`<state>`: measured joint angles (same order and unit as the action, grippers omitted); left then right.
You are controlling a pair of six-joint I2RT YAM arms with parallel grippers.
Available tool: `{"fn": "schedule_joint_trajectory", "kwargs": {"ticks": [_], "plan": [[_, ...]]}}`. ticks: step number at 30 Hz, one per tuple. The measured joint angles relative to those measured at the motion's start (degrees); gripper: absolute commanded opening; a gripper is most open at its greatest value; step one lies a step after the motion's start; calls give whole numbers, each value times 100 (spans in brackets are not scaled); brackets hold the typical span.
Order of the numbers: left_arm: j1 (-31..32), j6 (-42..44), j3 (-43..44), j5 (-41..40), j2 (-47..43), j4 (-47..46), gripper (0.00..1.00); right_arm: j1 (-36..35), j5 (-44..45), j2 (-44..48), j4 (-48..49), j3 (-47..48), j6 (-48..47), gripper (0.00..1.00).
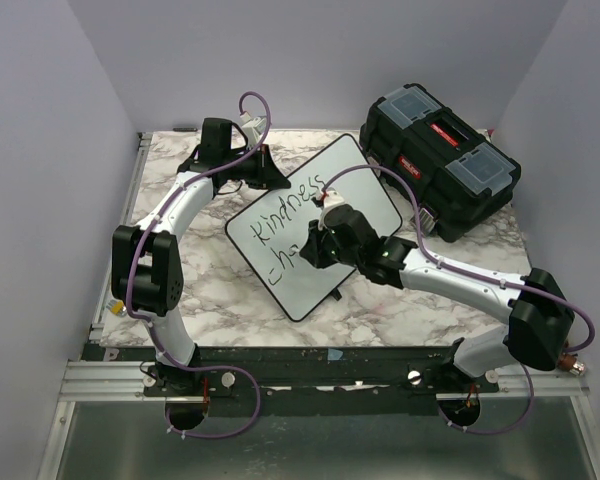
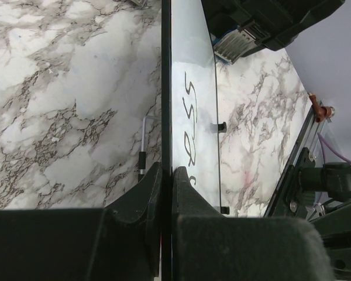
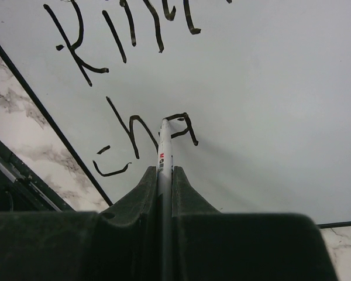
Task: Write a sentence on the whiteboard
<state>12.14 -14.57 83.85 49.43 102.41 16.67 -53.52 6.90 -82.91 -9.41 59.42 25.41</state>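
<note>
The whiteboard (image 1: 365, 190) lies slanted on the marble table. The sentence (image 1: 290, 213) on it reads "Kindness", with "cha" (image 1: 280, 262) on a second line. My left gripper (image 1: 268, 176) is shut on the board's upper-left edge. In the left wrist view the gripper (image 2: 167, 172) pinches the black frame of the whiteboard (image 2: 193, 64), seen edge-on, with lettering (image 2: 190, 96) on it. My right gripper (image 1: 315, 245) is over the board's middle. In the right wrist view the gripper (image 3: 164, 171) is shut on a white marker (image 3: 164, 146), whose tip touches the "a" of "cha" (image 3: 134, 134) on the whiteboard (image 3: 269, 88).
A black toolbox (image 1: 440, 155) stands at the back right, close to the board's right corner. The marble table (image 1: 210, 290) ends at a metal rail (image 1: 100, 375) along the near edge. Purple walls close in the sides and back.
</note>
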Motion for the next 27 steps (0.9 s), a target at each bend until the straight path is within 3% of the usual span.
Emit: {"fn": "schedule_joint_trajectory", "kwargs": {"ticks": [27], "plan": [[0,17,0,-26,0,20,0,0,-181,125,162,-282,271,1]]}}
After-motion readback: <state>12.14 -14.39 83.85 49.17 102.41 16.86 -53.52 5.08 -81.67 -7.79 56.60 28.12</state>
